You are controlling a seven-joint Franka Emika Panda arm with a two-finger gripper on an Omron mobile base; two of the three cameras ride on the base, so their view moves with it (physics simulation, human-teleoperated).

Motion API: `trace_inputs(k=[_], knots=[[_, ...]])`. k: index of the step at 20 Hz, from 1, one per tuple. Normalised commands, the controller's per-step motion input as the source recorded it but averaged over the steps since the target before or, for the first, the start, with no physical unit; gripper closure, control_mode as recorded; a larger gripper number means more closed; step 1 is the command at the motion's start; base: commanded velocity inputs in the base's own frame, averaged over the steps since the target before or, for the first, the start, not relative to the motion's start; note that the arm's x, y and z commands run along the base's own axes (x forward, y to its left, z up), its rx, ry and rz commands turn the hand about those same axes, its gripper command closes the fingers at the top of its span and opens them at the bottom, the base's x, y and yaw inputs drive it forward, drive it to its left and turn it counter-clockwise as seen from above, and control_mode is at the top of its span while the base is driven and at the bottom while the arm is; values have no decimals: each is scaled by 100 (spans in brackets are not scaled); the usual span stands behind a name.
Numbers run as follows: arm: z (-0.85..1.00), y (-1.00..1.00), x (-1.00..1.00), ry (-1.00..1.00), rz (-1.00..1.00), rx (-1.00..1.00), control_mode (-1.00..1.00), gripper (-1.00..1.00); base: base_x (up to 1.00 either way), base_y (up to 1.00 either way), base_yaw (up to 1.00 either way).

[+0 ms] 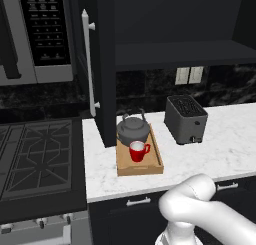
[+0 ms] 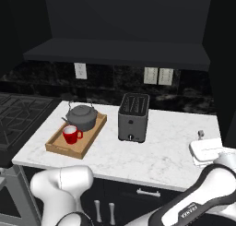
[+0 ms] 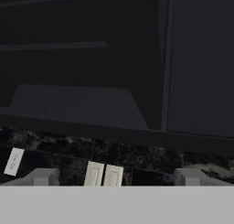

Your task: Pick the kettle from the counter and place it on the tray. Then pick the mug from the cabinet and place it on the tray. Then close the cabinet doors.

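Observation:
The dark grey kettle point(image 1: 133, 129) point(image 2: 82, 116) stands on the far end of the wooden tray point(image 1: 150, 167) point(image 2: 87, 144). On the same tray, just in front of the kettle, sits the red mug point(image 1: 138, 151) point(image 2: 70, 134). The tray rests on the white marble counter point(image 1: 220, 144) point(image 2: 161, 151). Above it the black cabinet point(image 1: 175, 51) point(image 2: 115, 52) point(image 3: 68, 104) is open, its left door point(image 1: 104, 64) swung out with a silver bar handle point(image 1: 89, 64), its right door point(image 3: 201, 58) ajar. My gripper point(image 3: 115, 178) point(image 2: 202, 136) hovers over the counter's right end, open and holding nothing, facing the cabinet's right side.
A boxy toaster point(image 1: 186, 119) point(image 2: 133, 116) stands right of the tray. A black gas stovetop point(image 1: 35, 159) point(image 2: 20, 119) lies left of the counter, with a microwave point(image 1: 40, 29) above it. Wall outlets point(image 3: 103, 175) point(image 2: 158, 75) sit on the dark backsplash under the cabinet.

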Motion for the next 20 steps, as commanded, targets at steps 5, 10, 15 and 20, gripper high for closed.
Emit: trace_inputs(k=[5,10,15,20], knots=[[11,-31,-23,-3,0,-9,-100,-100,0,0,0],[12,-15,-22,0,0,-11,-100,-100,0,0,0],[16,-1,-18,-3,1,-16,-100,-100,0,0,0],[23,4,-7,-12,8,-20,-100,-100,0,0,0]])
